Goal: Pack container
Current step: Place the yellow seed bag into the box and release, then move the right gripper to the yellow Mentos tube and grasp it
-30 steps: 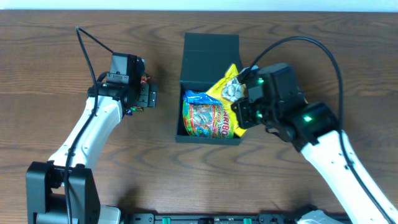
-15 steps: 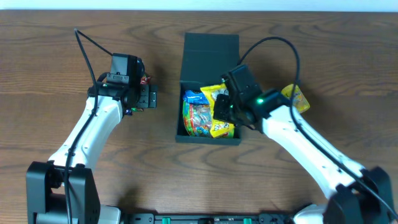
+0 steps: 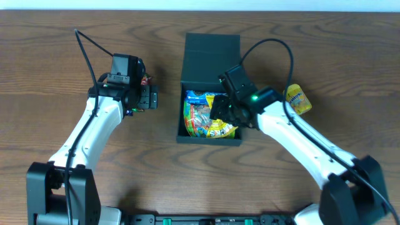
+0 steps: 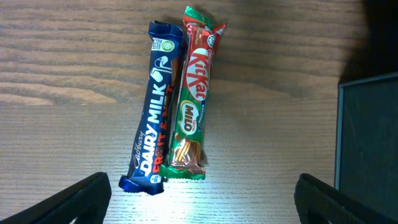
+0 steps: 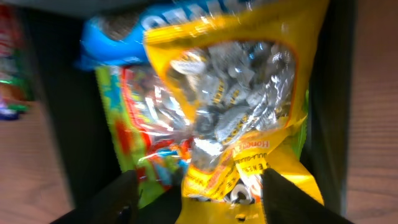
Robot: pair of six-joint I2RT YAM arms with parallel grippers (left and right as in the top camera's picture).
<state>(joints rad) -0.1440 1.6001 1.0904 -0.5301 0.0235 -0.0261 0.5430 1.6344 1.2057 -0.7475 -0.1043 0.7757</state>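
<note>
**Container.** The container [image 3: 211, 55] stands at the centre of the bench [image 3: 94, 31], between the two arms. It is a rigid, matte, dark teal box of roughly square outline. Its flat flap lid lies folded back on the far side. The bench surface is brown with a pronounced wood grain.

**Contents.** We see three glossy, crinkled film packets inside:
- A blue packet [image 3: 199, 96] lies at the far end.
- A green packet [image 3: 197, 119] with multicoloured print lies along the left wall.
- A yellow packet [image 5: 236, 106] lies toward the right wall. Its clear window shows pale grey kernels.

**Right tool.** The right tool [image 3: 225, 112] reaches down into the container, over the yellow packet. In the right wrist view its dark fingers [image 5: 121, 199] stand wide apart, with the packet's lower end between them. We cannot tell whether either pad touches the film.

**Left tool.** The left tool [image 4: 205, 208] hangs over the bench to the left of the container. Its fingers are fully spread and it holds nothing. Below it lie two slim, foil-wrapped bars, side by side and touching:
- a dark blue bar [image 4: 155, 112];
- a red and green bar [image 4: 194, 99].

Both bars rest on bare wood, apart from the container.

**Other item.** A small packet [image 3: 298, 99], yellow and smooth, lies on the bench to the right of the container, just beside the right arm.
</note>
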